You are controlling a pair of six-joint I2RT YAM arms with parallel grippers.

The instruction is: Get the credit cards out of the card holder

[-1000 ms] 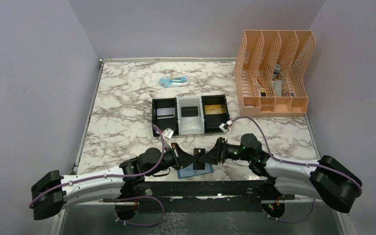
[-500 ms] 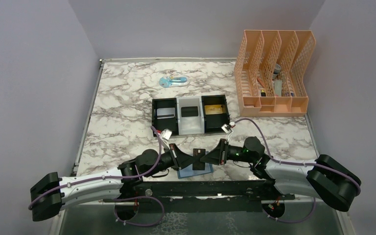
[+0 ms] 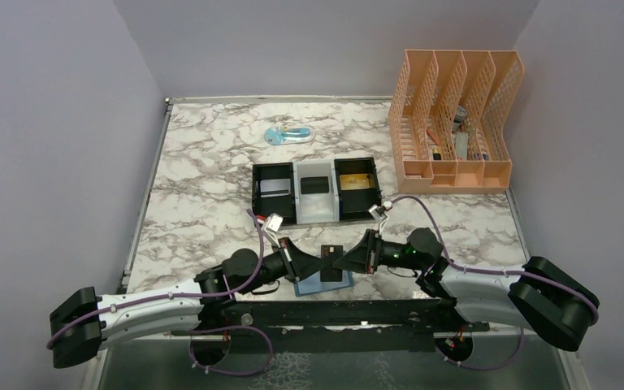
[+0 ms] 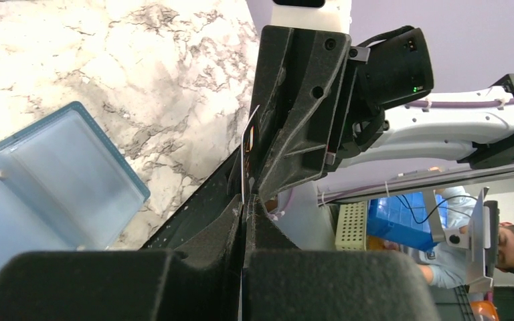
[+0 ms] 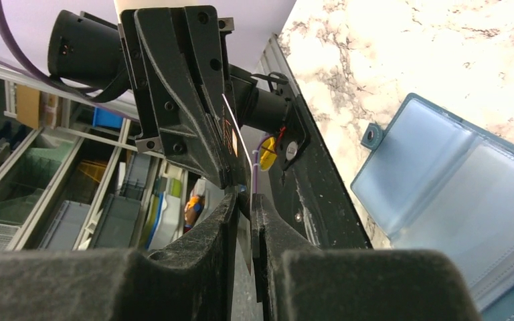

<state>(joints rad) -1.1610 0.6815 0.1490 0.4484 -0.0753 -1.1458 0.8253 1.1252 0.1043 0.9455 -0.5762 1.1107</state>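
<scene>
Lying open at the near edge of the marble table (image 3: 211, 162), the teal card holder (image 3: 322, 283) shows pale sleeves that look empty. Just above it a credit card (image 5: 231, 128) is held flat between the arms. The left gripper (image 4: 244, 200) is clamped on one end. The right gripper (image 5: 244, 198) straddles the other, jaws a sliver apart; whether they pinch it cannot be told. This suggests a hand-over, probably towards the three-compartment tray (image 3: 315, 221) farther back.
</scene>
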